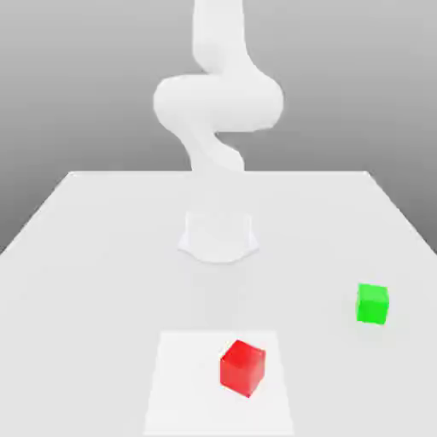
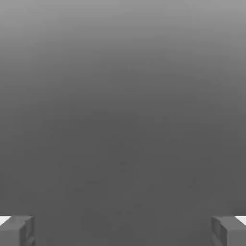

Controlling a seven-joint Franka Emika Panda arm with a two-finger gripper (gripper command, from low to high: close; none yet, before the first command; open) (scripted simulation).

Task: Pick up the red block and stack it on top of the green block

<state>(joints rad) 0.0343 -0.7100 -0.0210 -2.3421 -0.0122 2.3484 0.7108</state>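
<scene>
White table (image 1: 102, 256) against plain grey gradient backdrop (image 1: 77, 77).

smooth white rounded arm (image 1: 218, 102); tool (image 2: 123, 230) with grey blocky fingertips (image 2: 229, 229).

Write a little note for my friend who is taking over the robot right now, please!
Gripper: open, fingers far apart, holding nothing.
Red block: sits on the table, on a lighter square patch near the front of the exterior view.
Green block: on the table too, apart from the red one, toward the exterior view's right and a bit farther back.
Done: nothing yet.
Left: grab the red block, lift it, set it on the green one.
</scene>
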